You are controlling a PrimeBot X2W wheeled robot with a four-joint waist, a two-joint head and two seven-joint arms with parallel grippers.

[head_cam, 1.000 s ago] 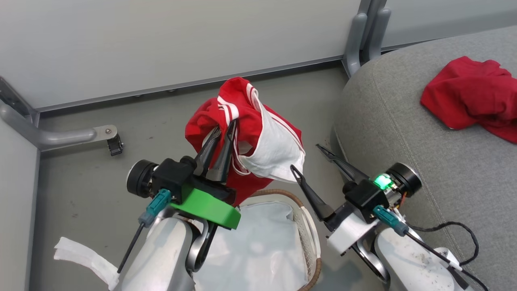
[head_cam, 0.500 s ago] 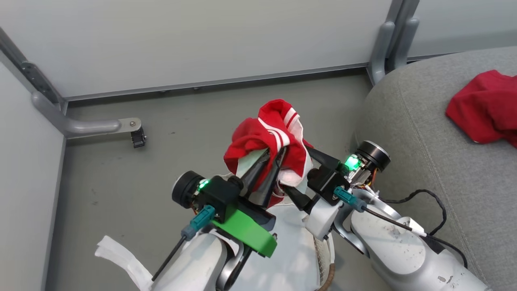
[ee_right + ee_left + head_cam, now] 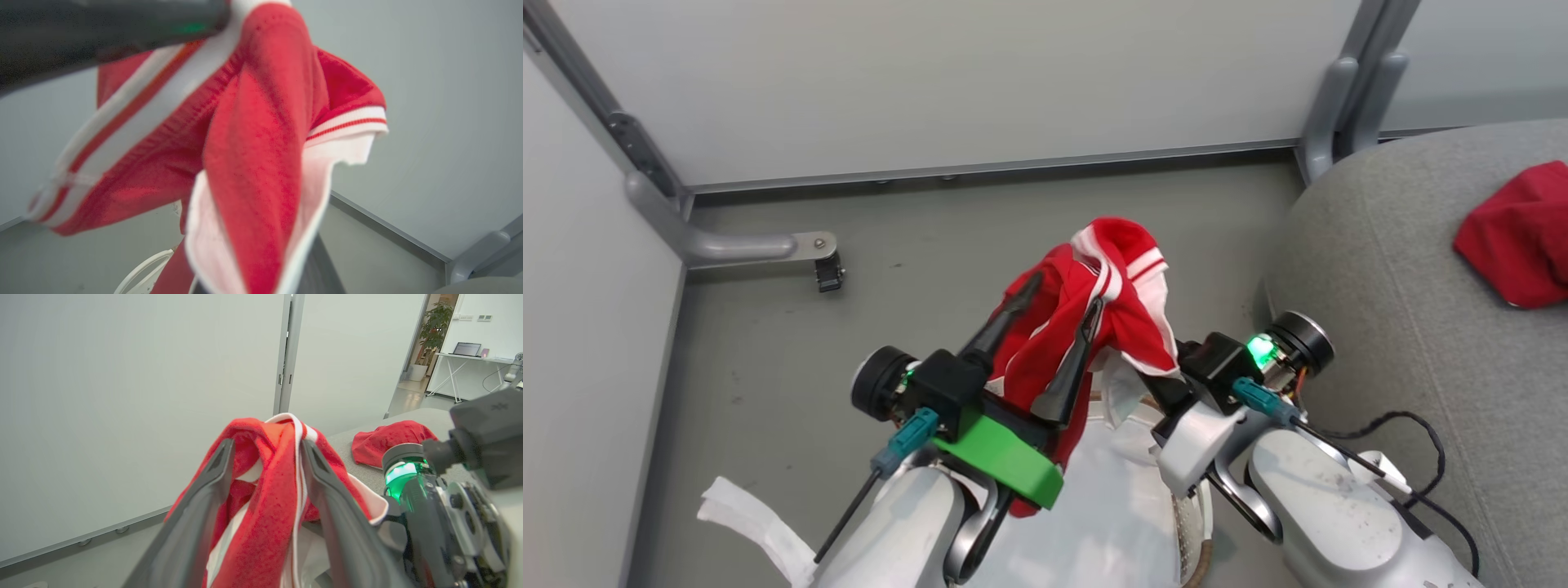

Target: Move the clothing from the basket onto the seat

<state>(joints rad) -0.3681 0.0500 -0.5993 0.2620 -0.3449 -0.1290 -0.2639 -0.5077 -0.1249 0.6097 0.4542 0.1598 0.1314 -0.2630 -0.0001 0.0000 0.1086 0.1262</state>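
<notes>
The striped red-and-white clothing (image 3: 1119, 318) hangs bunched in the air above the basket (image 3: 1196, 523). My left gripper (image 3: 1062, 296) is open, and the cloth (image 3: 269, 506) drapes between its spread fingers. My right gripper (image 3: 1164, 380) reaches in from the right, its fingers buried under the cloth. In the right wrist view a pinched fold of the garment (image 3: 253, 163) rises from its fingers, so it looks shut on it. A plain red garment (image 3: 1519, 245) lies on the grey seat (image 3: 1380, 286) to the right. The basket's white liner (image 3: 1111, 523) shows below my arms.
Pale wall panels close the back and left. A metal foot with a castor (image 3: 829, 273) sticks out on the floor at the left, and a grey post (image 3: 1339, 106) stands by the seat. A white strip of fabric (image 3: 743, 523) hangs from my left arm. A black cable (image 3: 1405, 433) trails from my right arm.
My left gripper's fingers have spread apart from their grip on the striped garment. My right gripper moved in from the right and closed under the cloth. The head view itself has shifted.
</notes>
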